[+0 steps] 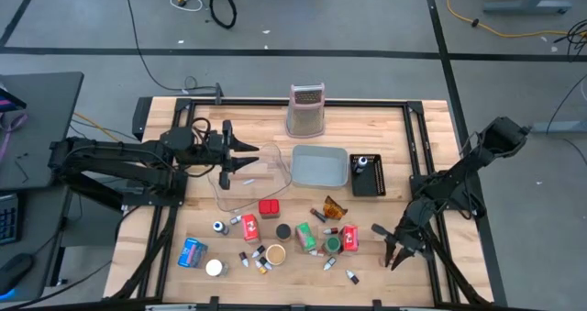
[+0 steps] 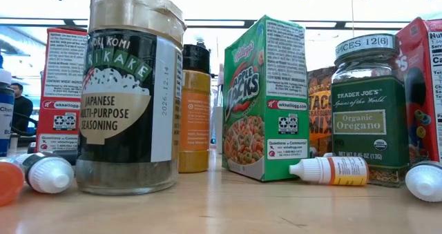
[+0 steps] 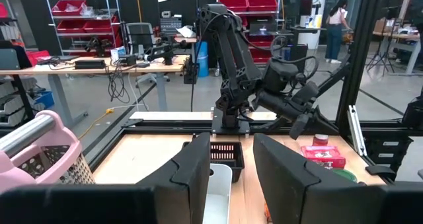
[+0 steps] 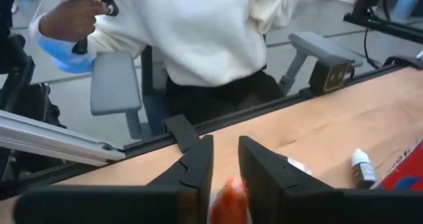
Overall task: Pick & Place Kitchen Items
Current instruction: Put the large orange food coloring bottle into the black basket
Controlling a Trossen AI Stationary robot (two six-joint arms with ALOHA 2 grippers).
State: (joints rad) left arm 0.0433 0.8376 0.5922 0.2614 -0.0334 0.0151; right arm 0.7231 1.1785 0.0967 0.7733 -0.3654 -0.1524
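The low view lines the goods up close on the wooden table [image 2: 228, 210]. A clear jar [image 2: 128, 96] reads "Japanese Multi-Purpose Seasoning", with "2026.12.14" printed down its side. Behind it stands an orange bottle with a dark cap [image 2: 196, 110]. Next comes a green Kellogg's Apple Jacks box [image 2: 264, 99], then a Trader Joe's jar [image 2: 368, 113] labelled "Organic Oregano", its lid marked "Spices 12(6)". A brown packet [image 2: 319, 110] between those two shows "Taco" and "Mix". Red cartons stand at the far left [image 2: 63, 89] and the right edge [image 2: 428, 89]. A small white dropper bottle [image 2: 330, 170] lies on its side in front of the oregano.

From above, the remaining kitchen items [image 1: 275, 242] are scattered over the near half of the table, in front of a grey tray [image 1: 320, 166], a black tray [image 1: 367, 175], a clear tray [image 1: 249, 178] and the upright metal grater [image 1: 306, 111].

The right gripper [image 1: 397, 252] is low at the right end of the scatter; in its wrist view the fingers [image 4: 198, 168] stand close on either side of a small orange-red piece [image 4: 229, 197], though whether they are clamped on it I cannot tell. A person in a white top [image 4: 198, 32] stands beyond the table edge.

The left gripper [image 1: 246, 160] hangs over the clear tray, its fingers [image 3: 195, 174] apart and holding nothing
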